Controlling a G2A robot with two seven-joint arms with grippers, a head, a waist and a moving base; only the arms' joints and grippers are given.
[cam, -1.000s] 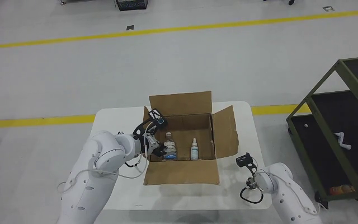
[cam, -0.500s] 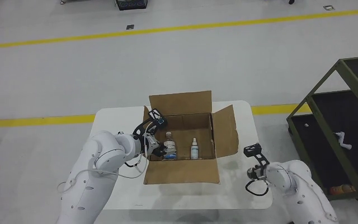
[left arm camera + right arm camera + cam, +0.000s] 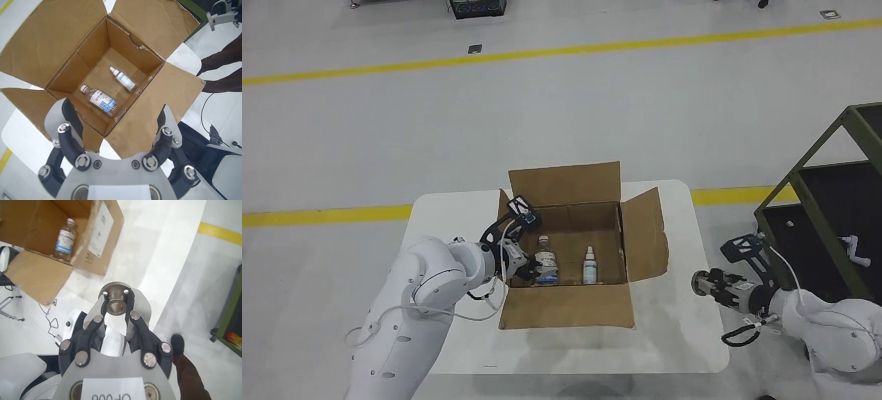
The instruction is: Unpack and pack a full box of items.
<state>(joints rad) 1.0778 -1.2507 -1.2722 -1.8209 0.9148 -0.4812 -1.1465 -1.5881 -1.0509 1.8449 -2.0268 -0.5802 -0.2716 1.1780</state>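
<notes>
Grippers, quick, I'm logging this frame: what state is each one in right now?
Left gripper: jaws open, holding nothing.
Right gripper: jaws shut on a metal flanged bushing.

White table, rounded corners, standing on grey floor; open cardboard box sitting at its middle, flaps spreading outward.

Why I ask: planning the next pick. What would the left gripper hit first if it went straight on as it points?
Probably the clear bottle lying on the box floor; the open left gripper points down into it, though the near rim is close.
</notes>
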